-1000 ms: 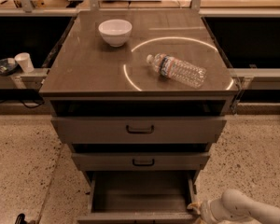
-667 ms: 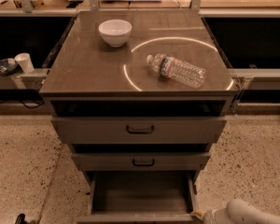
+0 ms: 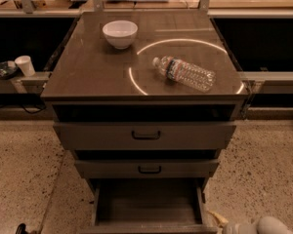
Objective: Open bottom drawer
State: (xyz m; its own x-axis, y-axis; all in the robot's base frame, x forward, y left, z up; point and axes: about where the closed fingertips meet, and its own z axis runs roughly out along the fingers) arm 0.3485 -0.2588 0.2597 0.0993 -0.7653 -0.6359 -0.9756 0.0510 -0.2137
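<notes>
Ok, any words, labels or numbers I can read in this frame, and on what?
Label on the water bottle: too blurred to read.
No text shows on the bowl, the cup or the cabinet.
No markings readable on the tool, bottom right beside the open bottom drawer.

Pale end effector (image 3: pixel 246 227) low at bottom right corner, just beside bottom drawer (image 3: pixel 146 202), mostly cut by lower edge. Drawer front face, handle cut off too. Small dark object (image 3: pixel 22 228) at bottom left corner: unidentifiable. Label on bottle (image 3: pixel 185 73) unreadable.
</notes>
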